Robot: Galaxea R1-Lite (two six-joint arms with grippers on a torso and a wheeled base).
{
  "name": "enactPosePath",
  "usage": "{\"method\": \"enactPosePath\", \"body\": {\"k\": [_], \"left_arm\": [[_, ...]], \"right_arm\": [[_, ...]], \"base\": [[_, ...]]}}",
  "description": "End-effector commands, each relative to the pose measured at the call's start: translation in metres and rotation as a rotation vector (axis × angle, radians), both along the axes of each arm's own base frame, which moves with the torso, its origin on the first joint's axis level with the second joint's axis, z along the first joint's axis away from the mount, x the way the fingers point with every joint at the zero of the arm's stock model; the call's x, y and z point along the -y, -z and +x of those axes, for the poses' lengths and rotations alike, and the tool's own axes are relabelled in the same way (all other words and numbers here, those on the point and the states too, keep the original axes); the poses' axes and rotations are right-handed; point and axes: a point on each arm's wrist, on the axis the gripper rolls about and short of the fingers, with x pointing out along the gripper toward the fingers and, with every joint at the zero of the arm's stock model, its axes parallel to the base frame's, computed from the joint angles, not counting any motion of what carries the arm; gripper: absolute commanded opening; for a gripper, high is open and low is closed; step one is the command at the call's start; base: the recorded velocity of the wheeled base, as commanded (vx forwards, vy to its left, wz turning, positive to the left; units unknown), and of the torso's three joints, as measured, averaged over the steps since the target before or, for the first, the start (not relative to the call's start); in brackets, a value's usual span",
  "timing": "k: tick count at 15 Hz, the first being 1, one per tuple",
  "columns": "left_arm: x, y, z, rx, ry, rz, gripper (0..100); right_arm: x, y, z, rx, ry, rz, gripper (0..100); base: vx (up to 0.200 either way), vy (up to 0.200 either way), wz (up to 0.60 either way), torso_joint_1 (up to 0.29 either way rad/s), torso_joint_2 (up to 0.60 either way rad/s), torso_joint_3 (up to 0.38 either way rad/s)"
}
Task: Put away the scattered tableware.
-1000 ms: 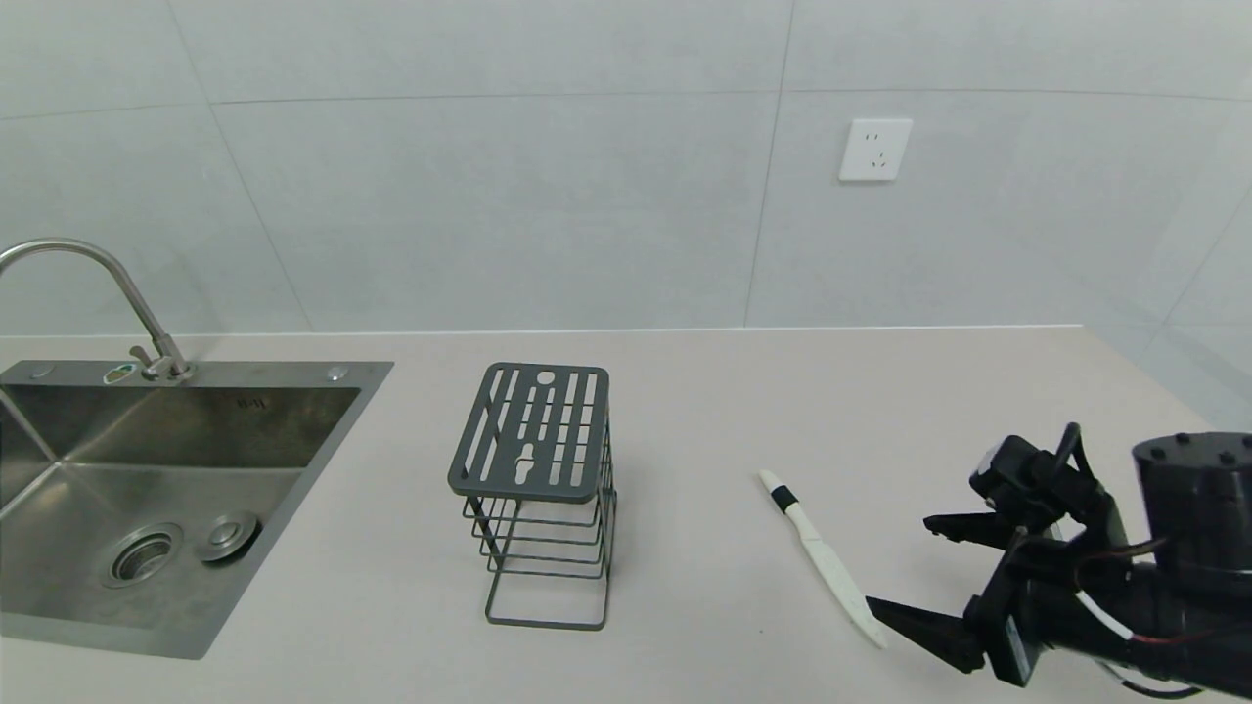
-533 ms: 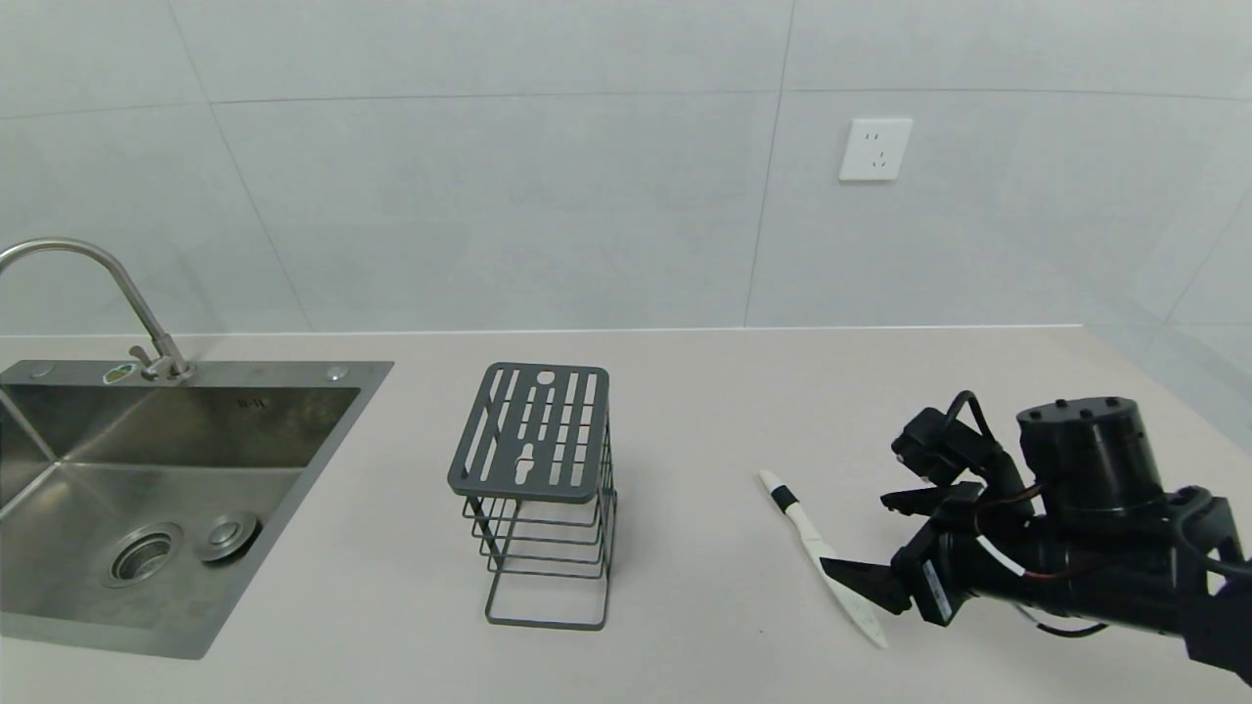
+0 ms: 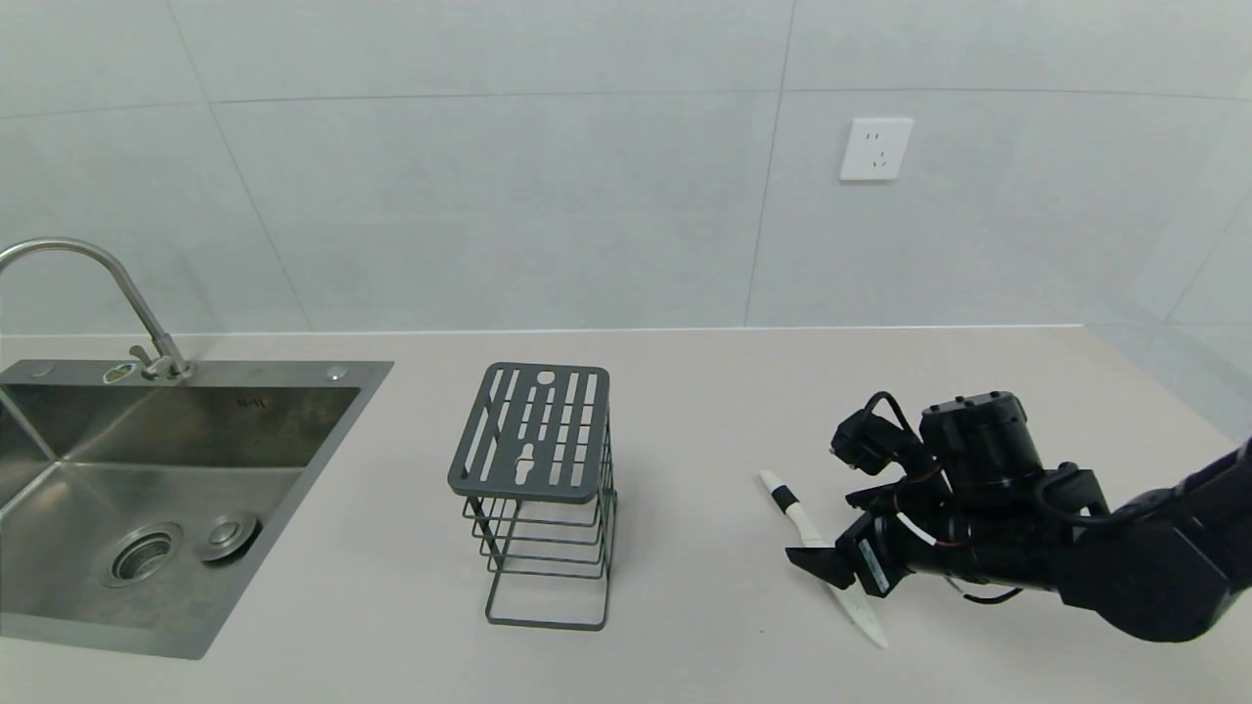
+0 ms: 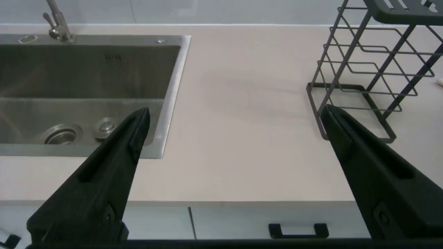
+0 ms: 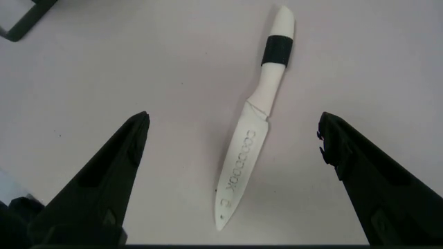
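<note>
Right arm (image 3: 1125,557): reaches in from the right edge of the counter (image 3: 685,411), wrist low, pointing left.
Right gripper (image 3: 827,528): fingers spread wide, just above the counter.
Left gripper (image 4: 235,114): fingers spread wide, above the counter's front edge.

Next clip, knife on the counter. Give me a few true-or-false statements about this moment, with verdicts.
1. The white knife lies flat on the countertop. True.
2. The right gripper is shut on the knife. False: its jaws stand open, one to each side of the knife.
3. The knife rack stands between the sink and the knife. True.
4. The knife's tip points toward the sink. False: it points toward the countertop's near edge.
</note>
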Motion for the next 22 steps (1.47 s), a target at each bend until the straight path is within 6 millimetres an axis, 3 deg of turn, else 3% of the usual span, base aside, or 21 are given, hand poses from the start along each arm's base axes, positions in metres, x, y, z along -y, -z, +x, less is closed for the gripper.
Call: {"method": "enactPosePath", "body": {"k": [1, 4, 9, 22], "left_arm": [[0.0, 0.0, 0.0, -0.001, 0.0, 0.0, 100], [0.0, 0.0, 0.0, -0.001, 0.0, 0.0, 100], [0.0, 0.0, 0.0, -0.001, 0.0, 0.0, 100], [0.0, 0.0, 0.0, -0.001, -0.001, 0.0, 100]], "right_arm": [[-0.002, 0.012, 0.004, -0.031, 0.0, -0.017, 100], [-0.003, 0.021, 0.007, -0.06, 0.003, -0.03, 100], [-0.004, 0.034, 0.028, -0.068, 0.026, -0.034, 100], [0.001, 0.046, 0.036, -0.091, 0.043, -0.048, 100]], "base": [[0.0, 0.0, 0.0, 0.0, 0.0, 0.0], [0.0, 0.0, 0.0, 0.0, 0.0, 0.0], [0.0, 0.0, 0.0, 0.0, 0.0, 0.0], [0.0, 0.0, 0.0, 0.0, 0.0, 0.0]]}}
